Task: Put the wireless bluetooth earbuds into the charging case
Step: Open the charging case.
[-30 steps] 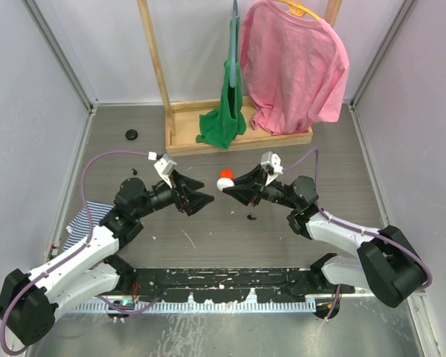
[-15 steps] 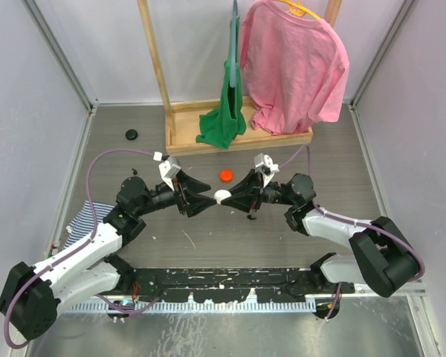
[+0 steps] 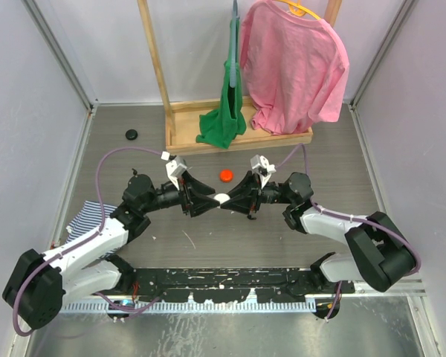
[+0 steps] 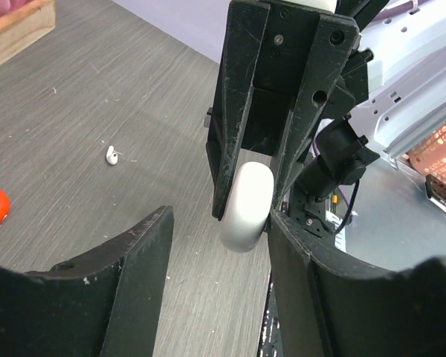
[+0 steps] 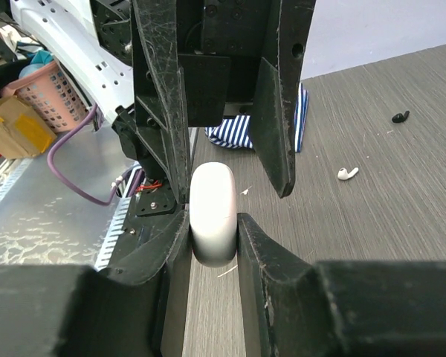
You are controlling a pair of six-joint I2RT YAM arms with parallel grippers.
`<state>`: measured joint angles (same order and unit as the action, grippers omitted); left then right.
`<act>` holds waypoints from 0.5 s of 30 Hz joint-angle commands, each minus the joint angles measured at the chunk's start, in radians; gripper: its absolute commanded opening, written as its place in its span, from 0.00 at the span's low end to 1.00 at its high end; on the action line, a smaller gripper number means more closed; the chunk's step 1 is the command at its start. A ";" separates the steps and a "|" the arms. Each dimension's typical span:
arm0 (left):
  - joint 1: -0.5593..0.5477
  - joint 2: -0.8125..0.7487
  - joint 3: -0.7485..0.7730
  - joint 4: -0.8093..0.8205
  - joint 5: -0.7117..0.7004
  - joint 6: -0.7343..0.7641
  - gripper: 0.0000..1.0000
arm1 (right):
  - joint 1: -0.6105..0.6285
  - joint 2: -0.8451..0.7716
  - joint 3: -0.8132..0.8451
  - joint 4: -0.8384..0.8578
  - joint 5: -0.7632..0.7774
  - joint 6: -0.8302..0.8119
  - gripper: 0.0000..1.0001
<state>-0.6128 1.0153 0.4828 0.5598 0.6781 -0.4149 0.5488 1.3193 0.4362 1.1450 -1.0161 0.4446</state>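
The right gripper [image 3: 227,200] is clamped on the white case [image 5: 212,212], which stands on end between its fingers, held up off the desk [image 3: 208,238]. Over the last second this gripper has carried the case from beside the orange cap [image 3: 226,175] towards the near middle of the desk. The left gripper [image 4: 217,256] has come in to meet it, narrowing its jaws as it came. They now stand part open on either side of the case, one finger at or very near its side and the other clearly apart, so it has hold of nothing yet. This looks like a two-handed hold being set up, probably to open the lid before any earbud goes in. One white earbud [image 4: 111,155] lies loose on the desk, well apart from both grippers. The fingers hide the lid seam, so open or closed cannot be told. A second white earbud lies on the desk too. A small black object [image 5: 400,117] lies beyond one earbud, too small to identify.
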 commanded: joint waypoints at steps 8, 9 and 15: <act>0.007 0.033 0.017 0.072 0.009 -0.056 0.43 | 0.026 0.014 0.045 0.099 -0.060 -0.012 0.17; 0.007 0.032 0.017 0.072 0.007 -0.061 0.43 | 0.029 0.012 0.040 0.099 -0.063 -0.019 0.17; 0.007 0.013 0.019 0.047 -0.001 -0.075 0.41 | 0.042 -0.001 0.019 0.098 -0.079 -0.055 0.17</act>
<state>-0.6128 1.0431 0.4831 0.5777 0.7113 -0.4831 0.5606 1.3407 0.4454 1.1584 -1.0363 0.4206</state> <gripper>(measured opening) 0.417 0.333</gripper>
